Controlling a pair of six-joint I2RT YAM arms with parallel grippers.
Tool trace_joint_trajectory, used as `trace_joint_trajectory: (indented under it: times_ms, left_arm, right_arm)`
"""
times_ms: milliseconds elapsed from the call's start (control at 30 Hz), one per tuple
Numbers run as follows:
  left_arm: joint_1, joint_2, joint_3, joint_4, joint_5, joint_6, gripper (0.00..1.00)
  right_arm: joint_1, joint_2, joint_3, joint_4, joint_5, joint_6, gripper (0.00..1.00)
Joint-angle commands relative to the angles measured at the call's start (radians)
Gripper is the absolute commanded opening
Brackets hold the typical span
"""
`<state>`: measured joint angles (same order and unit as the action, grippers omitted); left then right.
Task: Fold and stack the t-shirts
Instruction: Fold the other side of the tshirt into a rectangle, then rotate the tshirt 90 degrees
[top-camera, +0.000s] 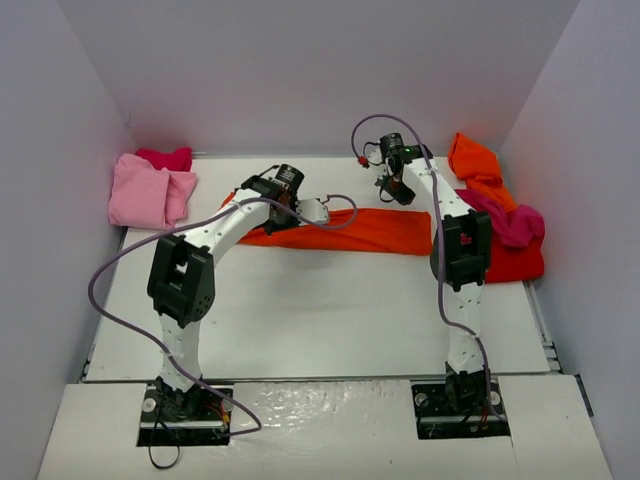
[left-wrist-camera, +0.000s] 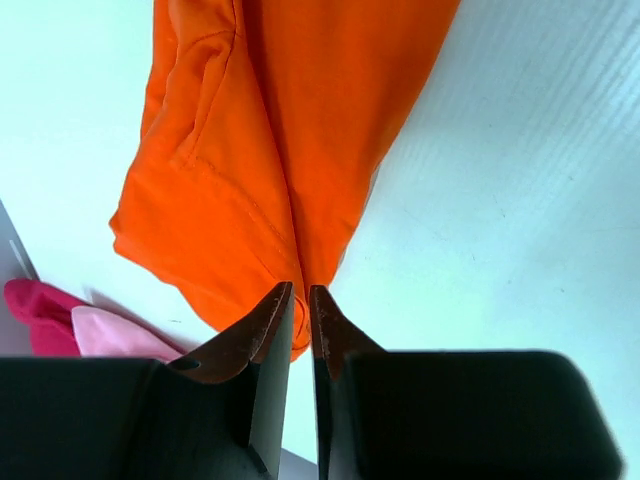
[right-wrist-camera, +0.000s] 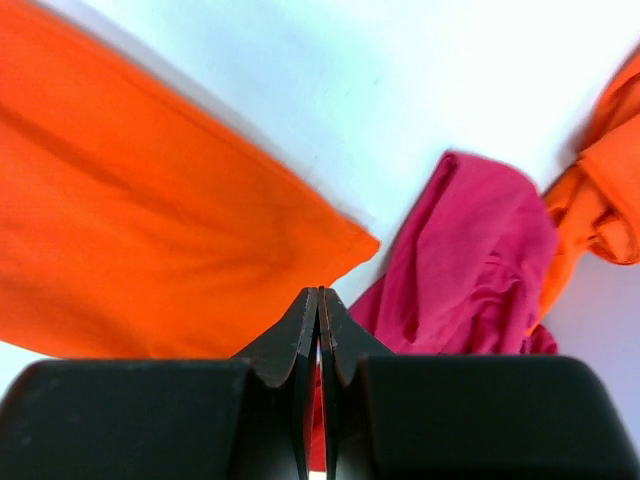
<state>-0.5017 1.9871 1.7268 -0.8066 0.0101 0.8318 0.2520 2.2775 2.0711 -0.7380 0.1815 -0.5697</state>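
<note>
An orange t-shirt (top-camera: 370, 230) lies as a long flat strip across the middle of the white table. My left gripper (top-camera: 315, 210) is at its left part. In the left wrist view the jaws (left-wrist-camera: 300, 290) are nearly closed with nothing pinched at the tips, above the orange cloth. My right gripper (top-camera: 392, 188) is raised behind the strip's right end. In the right wrist view it (right-wrist-camera: 319, 292) is shut with nothing at the tips, above the shirt's corner (right-wrist-camera: 130, 230).
A pile stands at the right wall: another orange shirt (top-camera: 475, 160), a magenta one (top-camera: 515, 222) and a red one (top-camera: 515, 265). Folded pink shirts (top-camera: 145, 195) lie at the back left. White walls close in three sides of the table.
</note>
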Motion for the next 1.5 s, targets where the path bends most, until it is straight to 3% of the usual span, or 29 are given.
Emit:
trace_joint_trajectory:
  times_ms: [0, 200, 600, 933, 1233, 1467]
  left_arm:
    - [0.009, -0.082, -0.051, -0.017, -0.037, -0.001, 0.1]
    - [0.018, -0.081, -0.124, -0.016, -0.064, 0.011, 0.0]
    - [0.088, -0.04, -0.159, -0.009, -0.087, 0.014, 0.0]
    - [0.193, 0.13, -0.075, -0.086, -0.1, 0.02, 0.0]
    - [0.255, 0.239, 0.006, -0.122, -0.125, 0.023, 0.0]
    - [0.262, 0.274, 0.123, -0.089, -0.132, -0.041, 0.0]
  right_arm:
    - [0.001, -0.035, 0.06, -0.018, 0.062, -0.006, 0.0]
    - [0.002, 0.092, 0.123, -0.023, 0.054, -0.004, 0.0]
    - [-0.041, 0.191, 0.197, -0.021, 0.045, -0.016, 0.0]
    - [-0.058, 0.235, 0.197, -0.017, 0.03, -0.022, 0.0]
    - [-0.06, 0.22, 0.062, -0.064, 0.018, -0.087, 0.0]
    - [0.002, 0.06, -0.35, -0.136, 0.018, -0.18, 0.0]
